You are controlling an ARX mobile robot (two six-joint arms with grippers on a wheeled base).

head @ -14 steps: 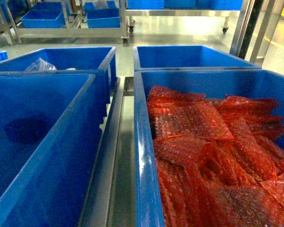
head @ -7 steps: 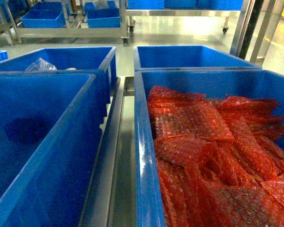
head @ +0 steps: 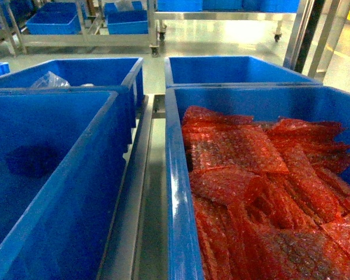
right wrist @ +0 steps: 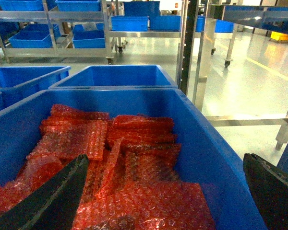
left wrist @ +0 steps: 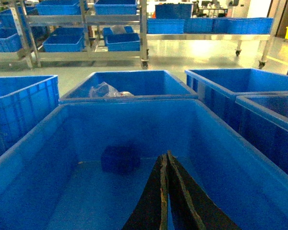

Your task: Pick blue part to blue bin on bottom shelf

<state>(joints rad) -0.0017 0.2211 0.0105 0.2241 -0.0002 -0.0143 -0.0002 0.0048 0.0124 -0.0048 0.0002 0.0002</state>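
The blue part [left wrist: 120,159] is a small dark blue block lying on the floor of the near left blue bin [left wrist: 48,120], close to its far wall. It shows faintly in the head view too, blue part [head: 32,160] inside that blue bin [head: 99,125]. My left gripper [left wrist: 165,155] hovers inside the bin, shut with nothing between its fingers, its tips just right of the part and apart from it. My right gripper [right wrist: 165,160] is wide open above the red bubble wrap. A steel dividing rail [head: 141,192] of the shelf runs between the near bins. Neither gripper shows in the head view.
The near right bin [head: 176,192] is filled with red bubble-wrap bags [head: 251,175]. Two more blue bins stand behind; the left one [head: 105,64] holds a clear plastic bag [head: 49,80]. Steel racks with blue bins [head: 52,23] stand across the floor. A rack post [right wrist: 187,48] rises at the right.
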